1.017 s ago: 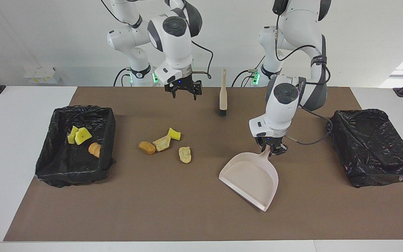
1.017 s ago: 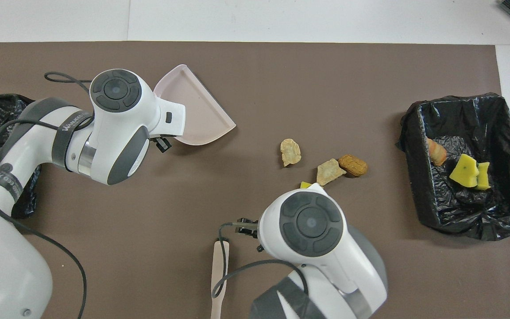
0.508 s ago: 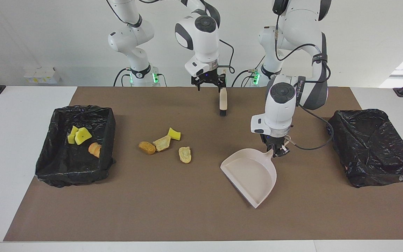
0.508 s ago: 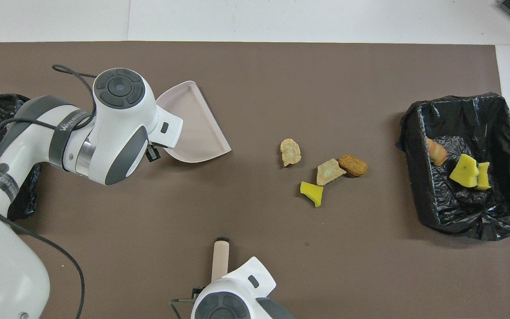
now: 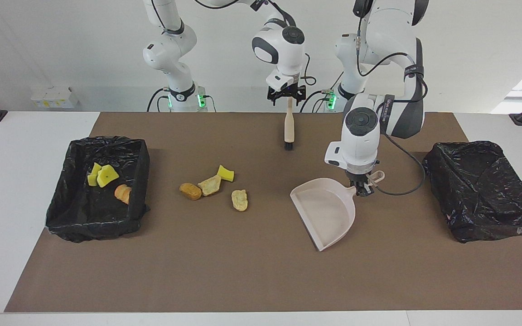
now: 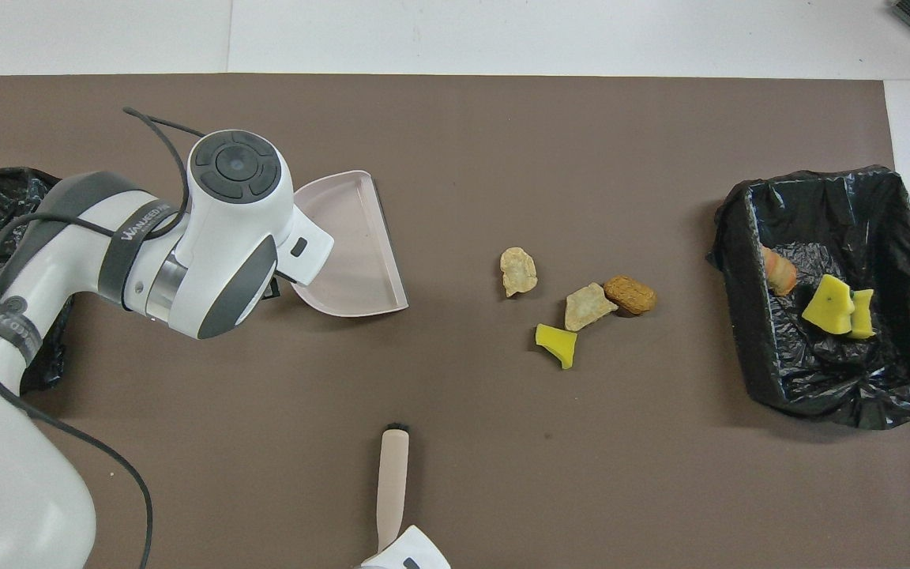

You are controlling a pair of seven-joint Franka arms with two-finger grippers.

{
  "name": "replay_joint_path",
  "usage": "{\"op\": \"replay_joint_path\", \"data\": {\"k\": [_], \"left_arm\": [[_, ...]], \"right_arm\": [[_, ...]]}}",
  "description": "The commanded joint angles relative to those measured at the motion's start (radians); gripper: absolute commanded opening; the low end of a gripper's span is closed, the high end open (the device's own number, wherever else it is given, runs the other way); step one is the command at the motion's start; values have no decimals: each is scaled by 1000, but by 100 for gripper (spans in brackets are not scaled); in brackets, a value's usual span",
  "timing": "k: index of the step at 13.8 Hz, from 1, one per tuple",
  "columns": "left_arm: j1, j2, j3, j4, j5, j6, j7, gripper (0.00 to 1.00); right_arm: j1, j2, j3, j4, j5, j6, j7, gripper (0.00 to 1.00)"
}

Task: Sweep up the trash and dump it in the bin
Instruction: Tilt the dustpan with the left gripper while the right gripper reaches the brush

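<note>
Brown mat (image 5: 243, 271): four scraps (image 5: 213, 187) lie loose mid-table. Two black-lined bins (image 5: 100, 188): one holds three scraps, the other (image 5: 483, 190) none. Left gripper (image 5: 361, 189) clamps the dustpan (image 5: 326, 215); right gripper (image 5: 287, 95), spread wide, hangs over the brush (image 5: 289, 127).

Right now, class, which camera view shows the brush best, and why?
The facing view: the whole brush shows, from handle to dark bristles, with the right gripper over its handle end. In the overhead view, the brush has its handle end covered by the right arm.
</note>
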Motion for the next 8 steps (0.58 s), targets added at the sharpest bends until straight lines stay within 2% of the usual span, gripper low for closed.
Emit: {"op": "replay_joint_path", "data": {"k": [1, 3, 4, 5, 7, 8], "left_arm": [[-45, -46, 4, -62, 20, -8, 14, 0], [-54, -49, 4, -65, 23, -2, 16, 0], [-60, -50, 4, -65, 22, -5, 16, 0], [-62, -52, 3, -69, 22, -5, 16, 0], [-83, -59, 1, -79, 22, 3, 16, 0], [-94, -66, 1, -89, 20, 4, 16, 0]], "right_arm": [[2, 18, -4, -8, 26, 49, 11, 95], [2, 19, -4, -8, 26, 49, 11, 82], [1, 19, -4, -8, 26, 54, 9, 69], [-1, 21, -4, -7, 26, 55, 9, 54], [-6, 34, -6, 5, 26, 57, 12, 14], [-10, 41, -7, 24, 26, 54, 8, 0]]}}
